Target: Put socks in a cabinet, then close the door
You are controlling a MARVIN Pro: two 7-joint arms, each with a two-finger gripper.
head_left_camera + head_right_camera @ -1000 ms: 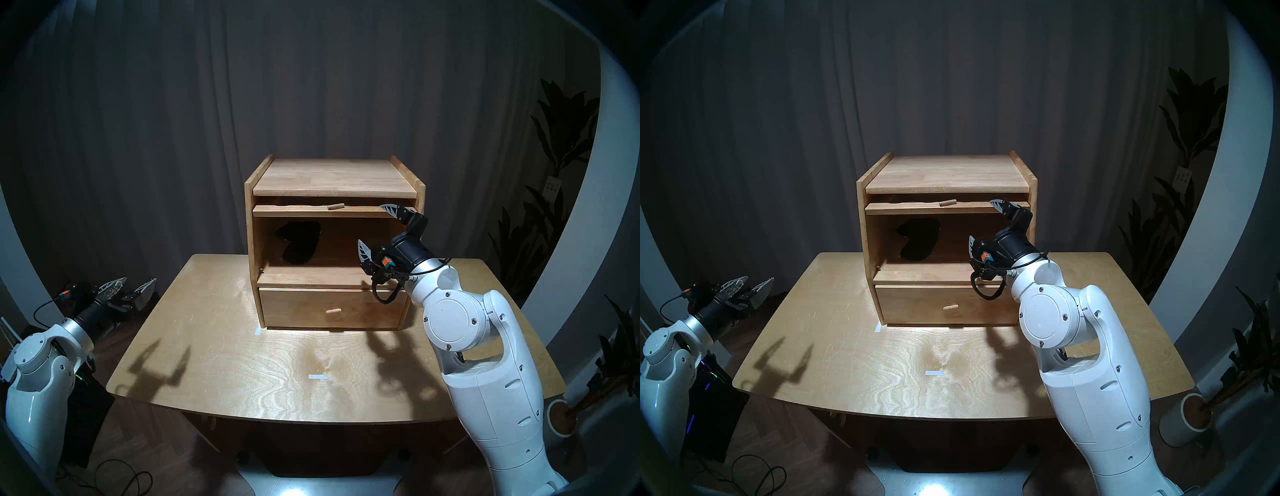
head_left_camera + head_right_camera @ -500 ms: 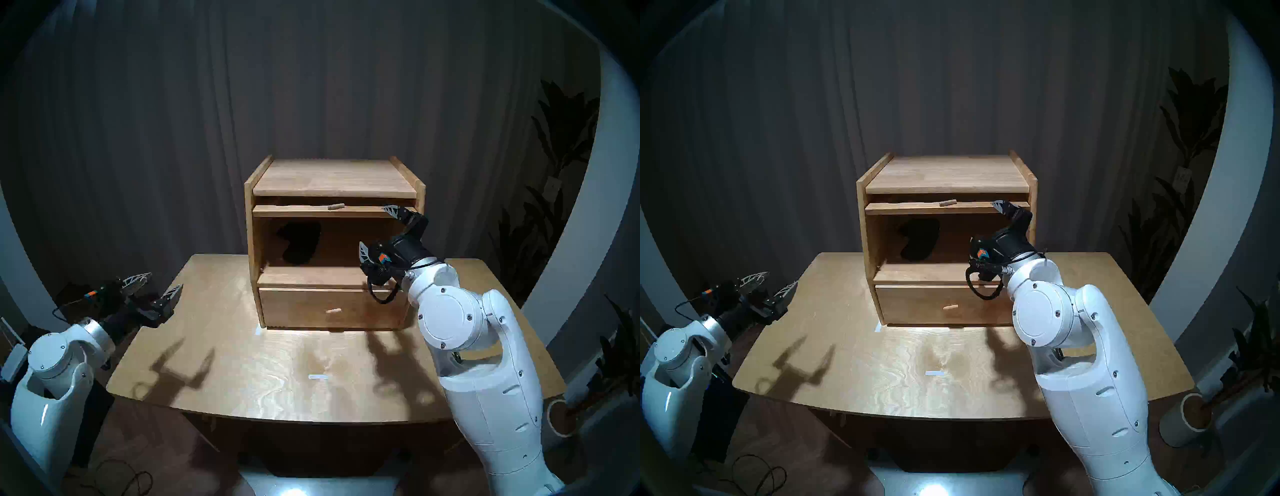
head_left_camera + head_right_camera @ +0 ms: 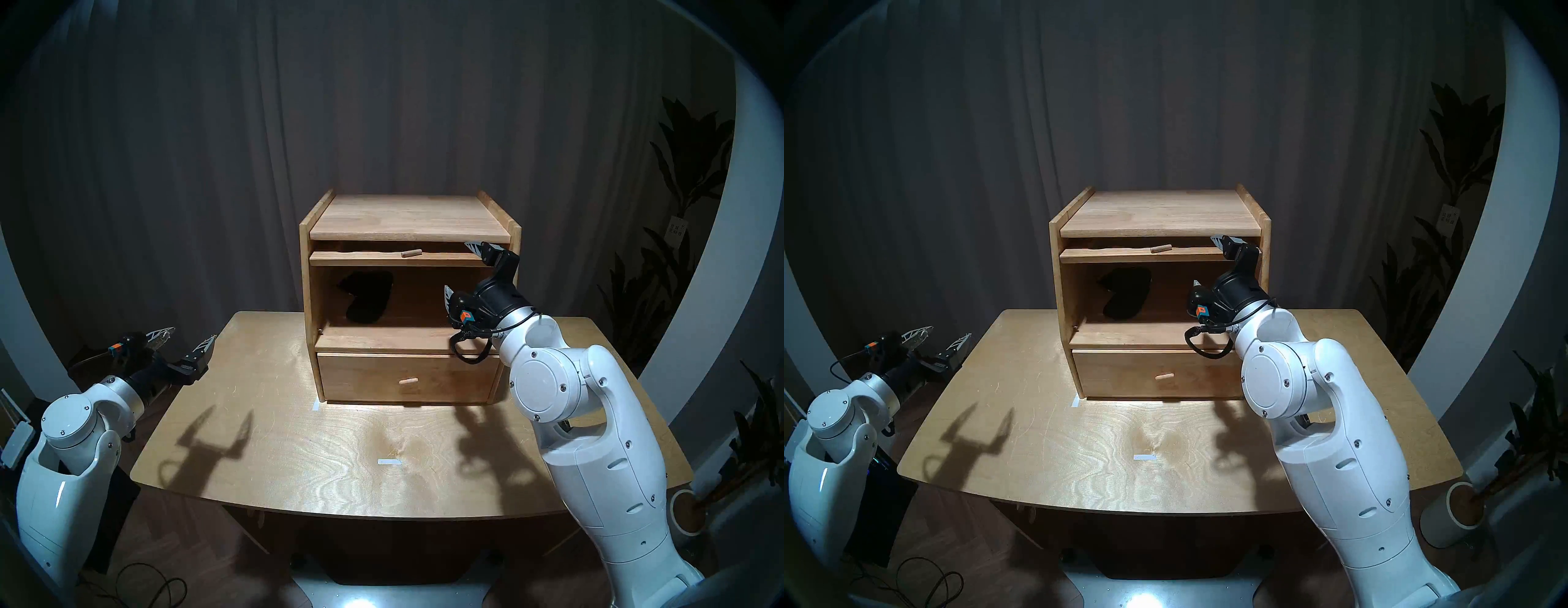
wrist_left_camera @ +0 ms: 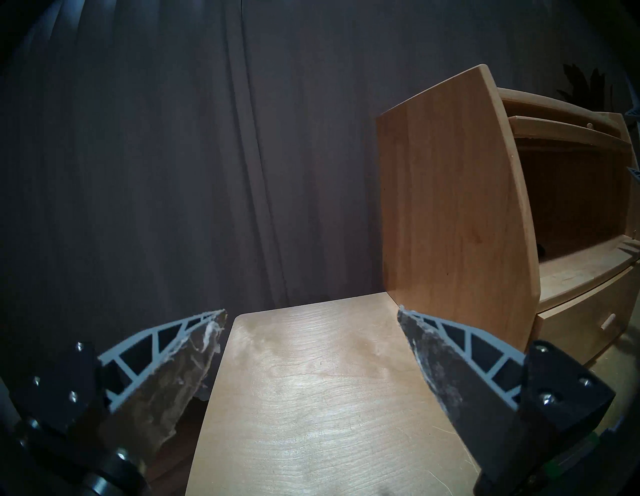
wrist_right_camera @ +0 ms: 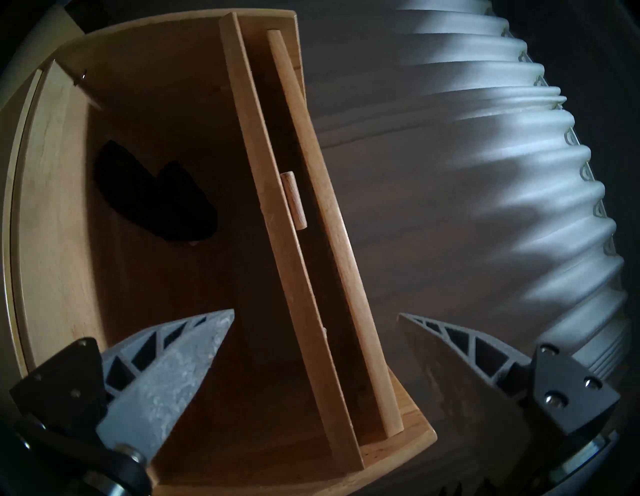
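The light-brown wooden cabinet [image 3: 407, 216] stands at the back of the table. Its door [image 3: 382, 257] lies flat, raised under the top board, with its peg knob [image 3: 410, 253] pointing up. The black socks [image 3: 365, 297] rest inside the middle compartment, toward its left. My right gripper [image 3: 462, 271] is open at the door's right end, one finger above the door's front edge and one below it in the compartment opening. In the right wrist view the door's edge [image 5: 294, 277] runs between the fingers of the right gripper [image 5: 315, 318], and the socks [image 5: 156, 197] lie beyond. My left gripper [image 3: 184, 339] is open and empty over the table's far left edge.
A lower drawer [image 3: 407, 378] with a peg knob is shut. Two white tape marks [image 3: 389, 461] sit on the table [image 3: 254, 424]. Potted plants [image 3: 687, 170] stand at the right, a dark curtain hangs behind, and cables lie on the floor at the left.
My left arm shifted a little at the table's far left edge. My right gripper rose a little, so its upper finger now sits above the door's edge.
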